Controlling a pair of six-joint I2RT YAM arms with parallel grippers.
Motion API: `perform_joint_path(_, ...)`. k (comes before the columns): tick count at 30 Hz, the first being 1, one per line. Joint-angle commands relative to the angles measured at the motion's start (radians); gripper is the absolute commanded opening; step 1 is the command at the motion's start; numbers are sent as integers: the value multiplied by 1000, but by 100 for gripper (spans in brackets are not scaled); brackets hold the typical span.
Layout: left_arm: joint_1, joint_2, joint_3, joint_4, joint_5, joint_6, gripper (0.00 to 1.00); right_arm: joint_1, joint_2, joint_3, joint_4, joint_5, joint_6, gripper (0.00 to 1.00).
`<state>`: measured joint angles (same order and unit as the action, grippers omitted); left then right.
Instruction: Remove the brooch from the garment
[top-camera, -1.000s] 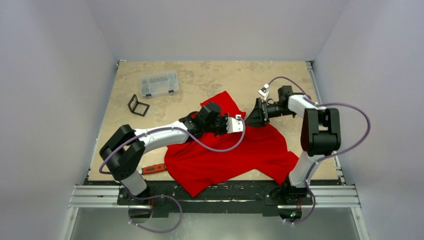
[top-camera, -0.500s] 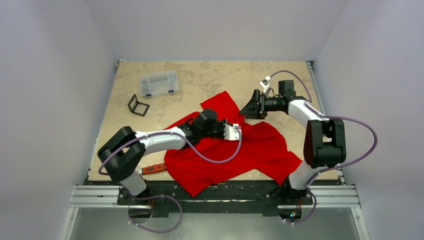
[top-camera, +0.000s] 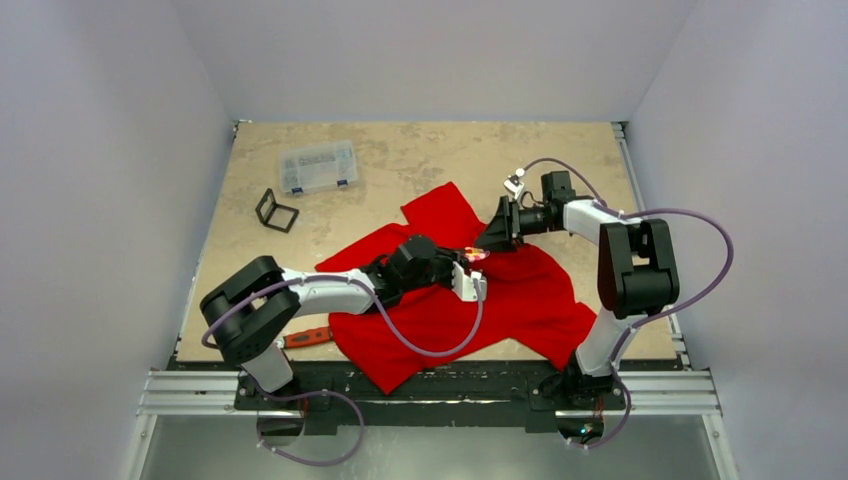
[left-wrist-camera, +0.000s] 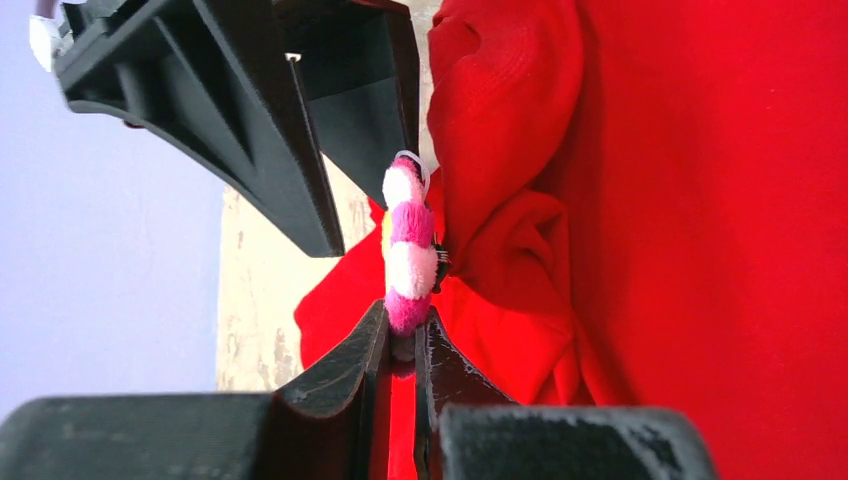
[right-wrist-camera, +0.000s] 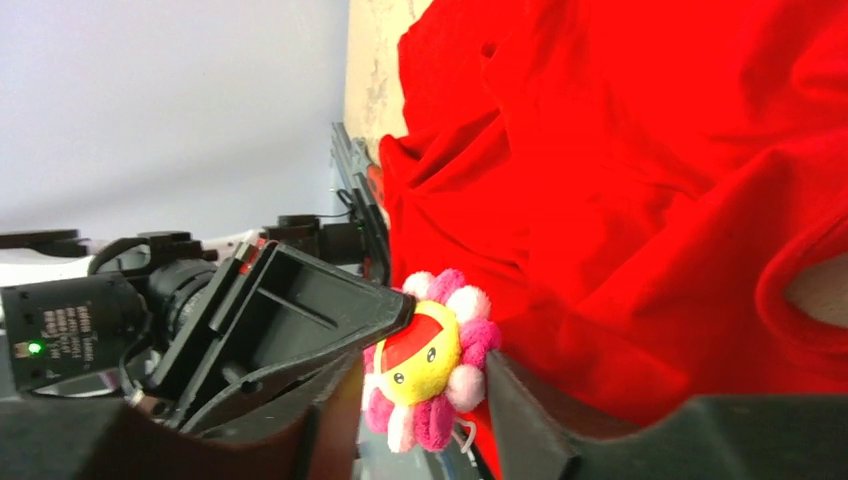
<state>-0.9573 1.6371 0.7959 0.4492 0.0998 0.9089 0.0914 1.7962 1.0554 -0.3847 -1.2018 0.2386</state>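
The brooch (top-camera: 474, 255) is a plush flower with pink and white petals and a yellow-red face (right-wrist-camera: 430, 355). It stands lifted off the red garment (top-camera: 520, 300), held free of the cloth (left-wrist-camera: 500, 250). My left gripper (left-wrist-camera: 405, 335) is shut on the brooch's lower petal (left-wrist-camera: 408, 310). My right gripper (right-wrist-camera: 420, 365) comes in from the far side. Its fingers (right-wrist-camera: 520, 420) sit on either side of the flower and touch its petals. The two grippers meet at the brooch (left-wrist-camera: 410, 250) above the middle of the shirt.
A clear plastic box (top-camera: 318, 167) and a small black frame (top-camera: 276, 210) lie at the far left of the table. A red-handled wrench (top-camera: 307, 337) lies near the front edge beside the left arm's base. The shirt (right-wrist-camera: 650, 180) spreads towards the front right.
My right gripper has moved slightly left onto the brooch and its jaws have narrowed round it. My left gripper has shifted slightly nearer, still shut on the brooch.
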Motion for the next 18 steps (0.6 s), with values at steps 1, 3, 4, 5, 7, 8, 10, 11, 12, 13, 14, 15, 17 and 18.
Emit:
perform_joint_path(1, -3, 11, -14, 98, -19, 45, 0, 1, -12, -9, -11, -82, -33, 43)
perform_joint_path(3, -3, 13, -23, 116, -20, 45, 0, 1, -14, -11, -9, -77, -36, 24)
perform_joint_path(4, -3, 12, -27, 124, -20, 40, 0, 1, -17, -14, 0, -73, -34, 14)
perform_joint_path(5, -3, 11, -28, 121, -21, 29, 1, 1, -22, -18, 15, -64, -23, 6)
perform_joint_path(7, -3, -5, -14, 70, -27, -10, 27, 1, -51, -42, 90, -36, 32, 0)
perform_joint_path(8, -2, -15, -4, 33, -36, -35, 36, 1, -64, -57, 139, -17, 67, 0)
perform_joint_path(10, 7, -51, 18, -65, -45, -109, 44, 1, -122, -95, 256, 30, 137, 0)
perform_joint_path(11, 18, -77, 30, -127, -25, -157, 46, 1, -147, -117, 322, 56, 173, 0)
perform_joint_path(12, 36, -107, 46, -206, 6, -219, 49, 3, -169, -134, 383, 75, 198, 0)
perform_joint_path(13, 59, -133, 68, -284, 49, -283, 51, 6, -186, -144, 421, 92, 206, 0)
perform_joint_path(14, 83, -157, 95, -370, 118, -354, 52, 11, -201, -146, 433, 112, 196, 0)
perform_joint_path(15, 112, -173, 143, -470, 172, -424, 54, 20, -210, -142, 419, 123, 162, 0)
perform_joint_path(17, 181, -182, 213, -641, 292, -568, 55, 41, -210, -113, 275, 154, 23, 0)
perform_joint_path(18, 217, -177, 241, -697, 339, -656, 56, 50, -202, -100, 208, 170, -39, 0)
